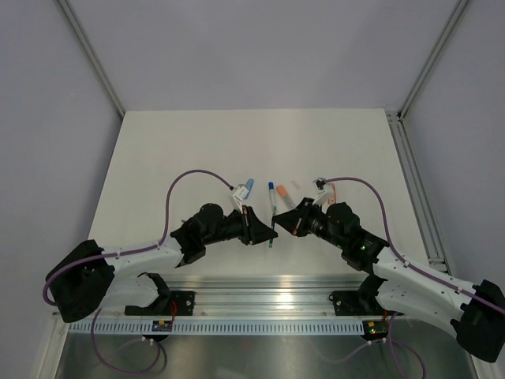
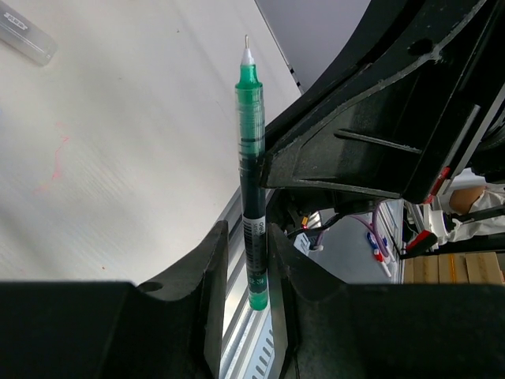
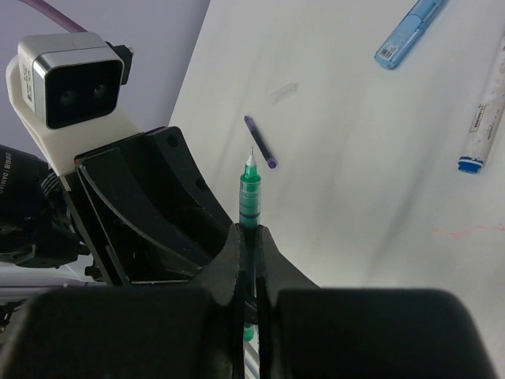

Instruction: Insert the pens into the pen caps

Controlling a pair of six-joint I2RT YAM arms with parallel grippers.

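A green-tipped pen (image 3: pixel 250 193) stands gripped in my right gripper (image 3: pixel 249 233), which is shut on its dark barrel; the green tip sticks out beyond the fingers. In the left wrist view the same pen (image 2: pixel 251 158) runs between the fingers of my left gripper (image 2: pixel 246 237). Its lower end rests against the right finger, with a gap showing on the left side, so those jaws stand open around it. From above, both grippers meet at the pen (image 1: pixel 271 239) near the table's front middle. A clear piece (image 2: pixel 28 35) lies behind the grippers.
Behind the grippers lie a light blue piece (image 1: pixel 247 187), a white pen with a blue end (image 1: pixel 271 192) and an orange-ended one (image 1: pixel 282 192). A thin purple stick (image 3: pixel 260 142) lies beyond the pen tip. The metal rail (image 1: pixel 260 304) runs along the near edge.
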